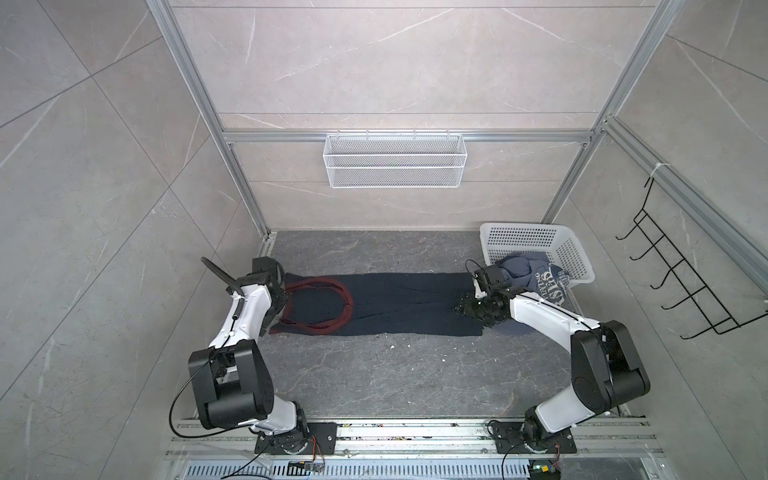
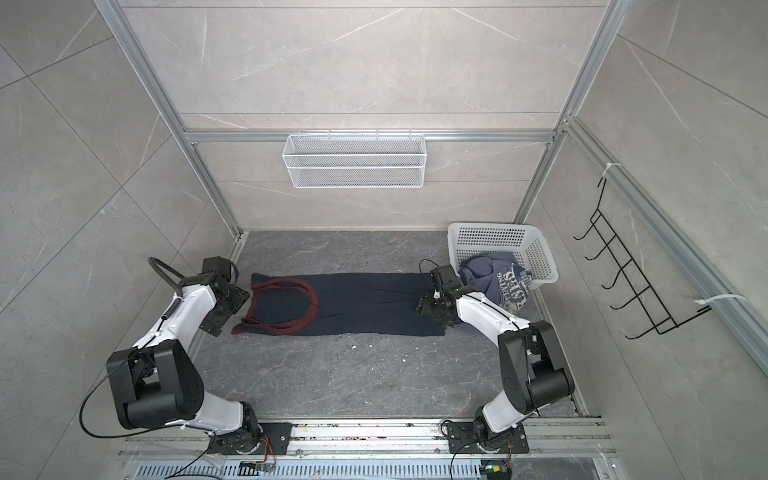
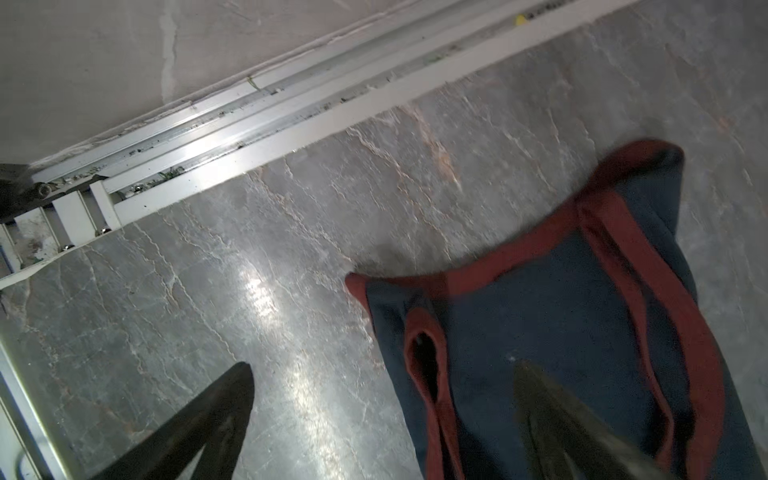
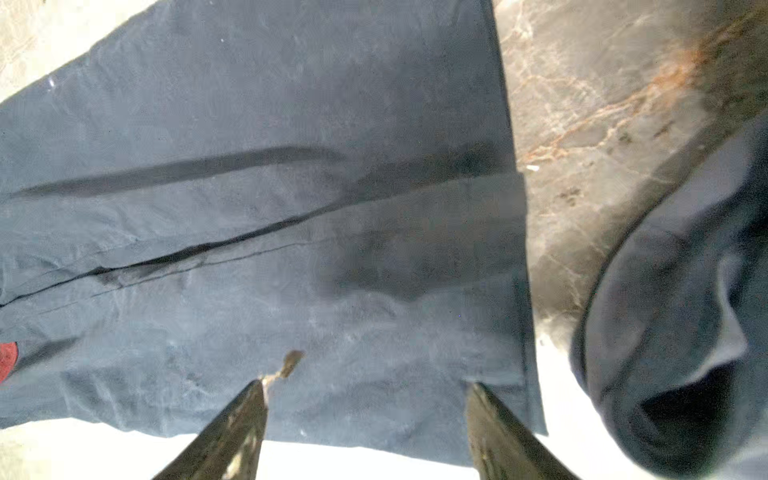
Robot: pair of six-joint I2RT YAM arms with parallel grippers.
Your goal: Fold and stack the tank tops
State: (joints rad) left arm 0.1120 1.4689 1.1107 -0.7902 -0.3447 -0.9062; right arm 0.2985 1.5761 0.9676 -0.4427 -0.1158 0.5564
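Although the dark surface [image 1: 374, 374] is roomy, the navy tank top [image 1: 399, 303] lies stretched across it as a long narrow band, its maroon-trimmed straps by the left arm. The white basket [image 1: 523, 237] at the right spills the crumpled slate-blue tank top [image 1: 536, 274] close to the navy hem. The left pincer [image 3: 382, 368] and the right pincer [image 4: 366, 383] both hang spread, pinching nothing. The risk is that the right one, closing at the hem, snags the blue cloth too, or nips a single layer so the fold opens.
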